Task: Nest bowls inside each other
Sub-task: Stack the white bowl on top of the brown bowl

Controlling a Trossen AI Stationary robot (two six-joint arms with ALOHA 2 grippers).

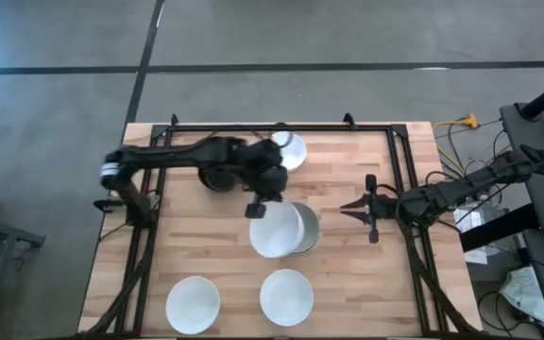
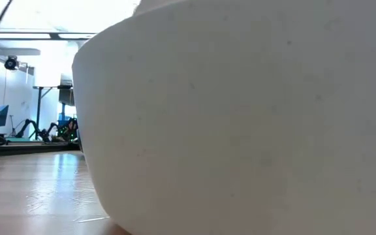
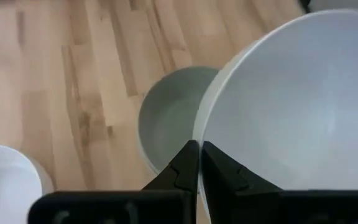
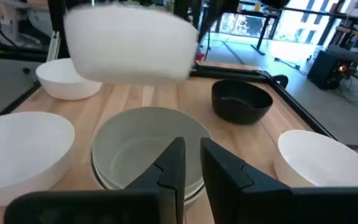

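My left gripper (image 1: 256, 210) is shut on a white bowl (image 1: 275, 229) over the table's middle. That bowl shows blurred in the right wrist view (image 4: 129, 46), raised above a stack of grey bowls (image 4: 148, 149) that stands on the table (image 1: 307, 227). My right gripper (image 1: 345, 208) waits just right of the stack, narrowly open and touching nothing (image 4: 191, 149). A black bowl (image 4: 241, 99) stands under the left arm. Another white bowl (image 1: 289, 149) stands near the far edge. Two more white bowls (image 1: 193, 302) (image 1: 286, 296) stand near the near edge. My left gripper pinches the white bowl's rim (image 3: 199, 124), one finger inside the bowl and one outside. The fingers come from above, slanting in from the far left. The bowl hangs lifted clear, partly over the grey stack (image 3: 169, 118).
A black metal frame (image 1: 281, 126) runs along the wooden table's far, left and right sides. In the low view one white bowl (image 2: 240, 117) stands close before the camera and hides most of the table. Bare wood lies left of the middle (image 1: 192, 236).
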